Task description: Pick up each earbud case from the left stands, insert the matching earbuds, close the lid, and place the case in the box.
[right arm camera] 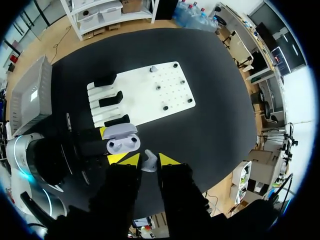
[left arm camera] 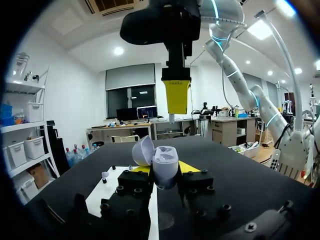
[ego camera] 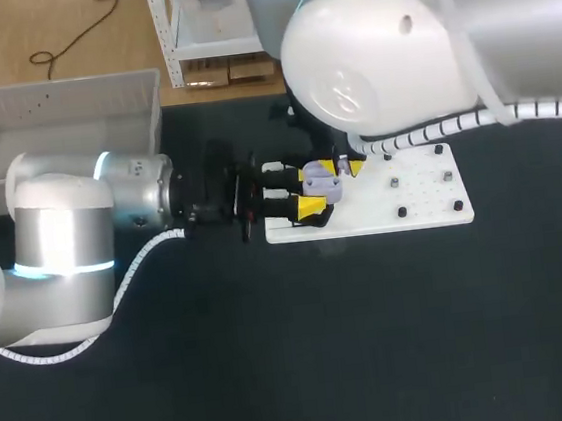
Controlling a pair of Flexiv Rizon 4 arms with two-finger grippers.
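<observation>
Our right gripper (right arm camera: 145,160) pinches a pale lilac earbud (right arm camera: 148,163) above the open lilac plastic earbud case (right arm camera: 121,139) clamped in our left gripper (left arm camera: 165,170) at the left edge of the white board (ego camera: 420,196) — we judge insertion barely begun, closing and boxing left.

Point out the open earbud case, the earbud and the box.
open earbud case (right arm camera: 121,145), right wrist view, on its base between the wells
earbud (right arm camera: 149,162), right wrist view, on its middle
box (ego camera: 62,133), head view, on its bare floor
</observation>
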